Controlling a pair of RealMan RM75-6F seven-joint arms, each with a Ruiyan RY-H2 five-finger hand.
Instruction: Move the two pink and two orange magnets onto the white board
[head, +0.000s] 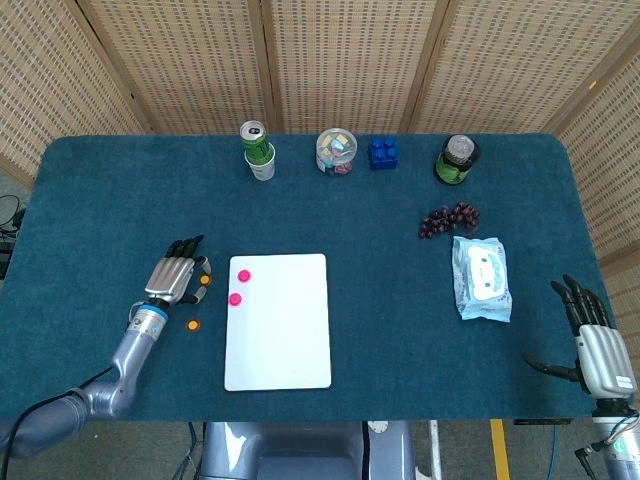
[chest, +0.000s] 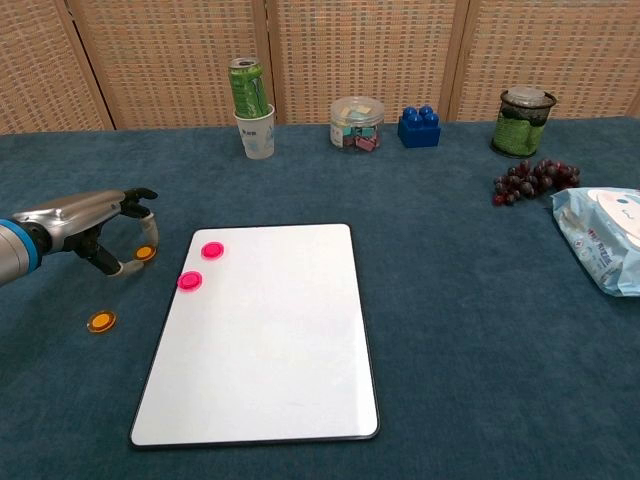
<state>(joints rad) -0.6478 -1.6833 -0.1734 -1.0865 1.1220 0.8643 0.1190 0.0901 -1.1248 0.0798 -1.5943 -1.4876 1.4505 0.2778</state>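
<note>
Deep teal tabletop, a white board with a dark rim, two hot-pink magnets on it, two orange magnets off it. Silver left hand with black fingers and a blue wrist band. Green can in a white cup, blue block, dark purple grapes, pale blue wipes pack, tan woven screen behind.
</note>
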